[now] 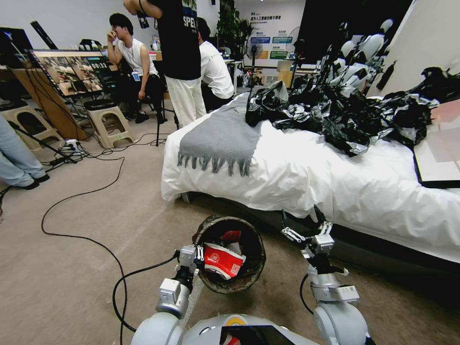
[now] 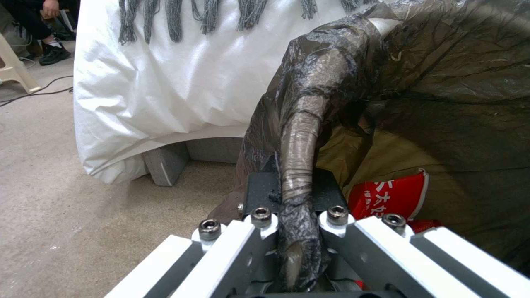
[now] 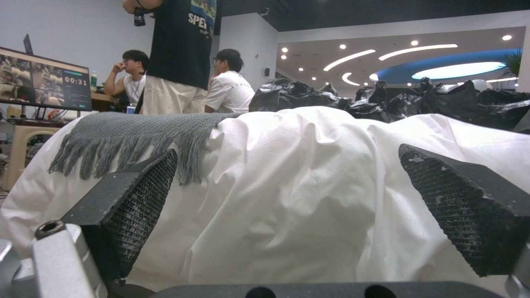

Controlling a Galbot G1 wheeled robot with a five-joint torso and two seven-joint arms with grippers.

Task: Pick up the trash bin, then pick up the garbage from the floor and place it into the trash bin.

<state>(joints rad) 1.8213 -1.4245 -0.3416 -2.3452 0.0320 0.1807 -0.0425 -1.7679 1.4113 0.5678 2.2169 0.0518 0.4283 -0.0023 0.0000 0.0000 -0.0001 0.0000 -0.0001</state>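
Observation:
The trash bin [image 1: 209,283], round and lined with a crinkled dark bag, hangs above the carpet at lower centre of the head view. My left gripper [image 1: 197,254] is shut on its left rim; the left wrist view shows the bag-covered rim [image 2: 301,136] pinched between the fingers. Inside lie red-and-white crumpled garbage wrappers [image 1: 223,261], seen also as a red wrapper [image 2: 395,194]. My right gripper [image 1: 304,221] stands open right of the bin, empty, facing the bed, its textured pads [image 3: 138,203] spread wide.
A bed with a white cover [image 1: 306,177] fills the right side, carrying a grey fringed scarf [image 1: 218,139] and a heap of black plastic bags [image 1: 345,110]. Black cables [image 1: 81,196] snake over the carpet on the left. Stools [image 1: 108,122], a monitor and people stand beyond.

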